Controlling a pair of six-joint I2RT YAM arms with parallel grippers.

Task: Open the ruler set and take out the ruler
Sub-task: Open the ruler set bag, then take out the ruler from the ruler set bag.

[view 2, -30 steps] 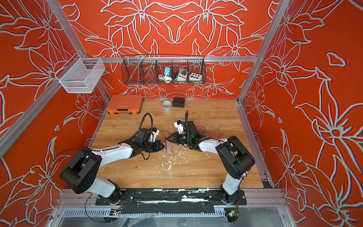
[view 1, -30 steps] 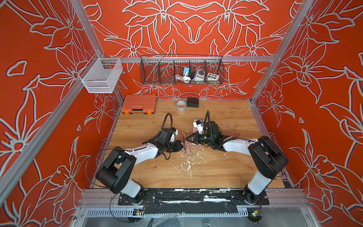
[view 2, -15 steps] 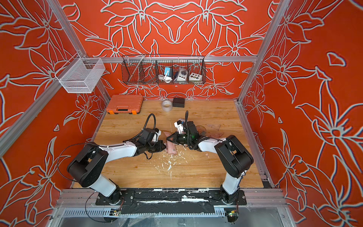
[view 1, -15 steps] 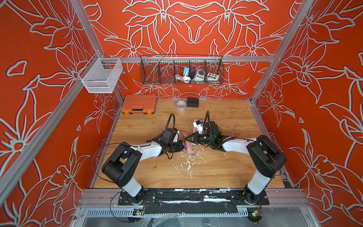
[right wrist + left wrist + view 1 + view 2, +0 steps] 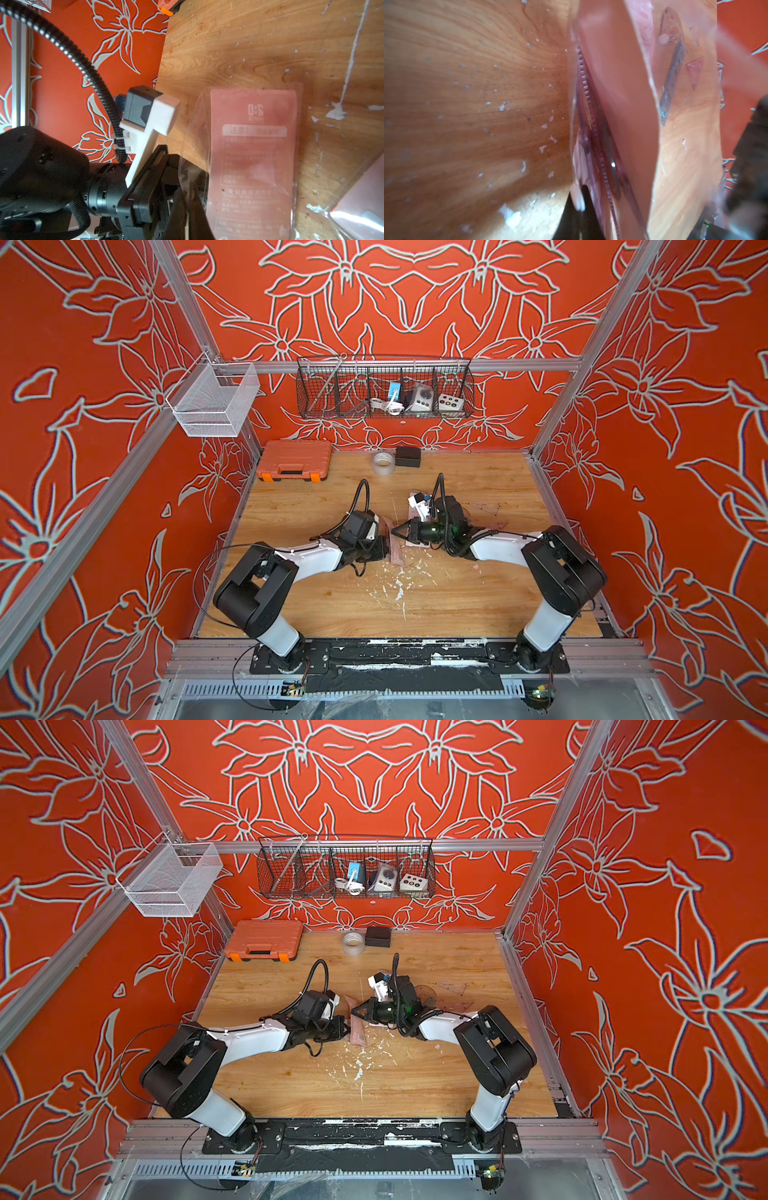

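The ruler set (image 5: 397,554) (image 5: 358,1034) is a clear pouch with a pink card, lying mid-table between both grippers. My left gripper (image 5: 389,548) (image 5: 348,1028) is shut on one side of the pouch's mouth, and its fingers pinch the film in the left wrist view (image 5: 580,207). My right gripper (image 5: 394,532) (image 5: 353,1011) is shut on the opposite clear film (image 5: 190,193). The mouth gapes. A ruler (image 5: 591,116) with tick marks lies inside, beside the pink card (image 5: 618,83) (image 5: 253,155).
A clear triangle (image 5: 484,509) and other loose pieces lie to the right of the right wrist. An orange case (image 5: 294,460), tape roll (image 5: 383,463) and black box (image 5: 408,456) stand at the back. White flecks (image 5: 399,589) litter the wood. Wire baskets (image 5: 384,391) hang on the wall.
The left arm's elbow has swung slightly toward the centre while its gripper stays at the pouch. The right arm has not moved.
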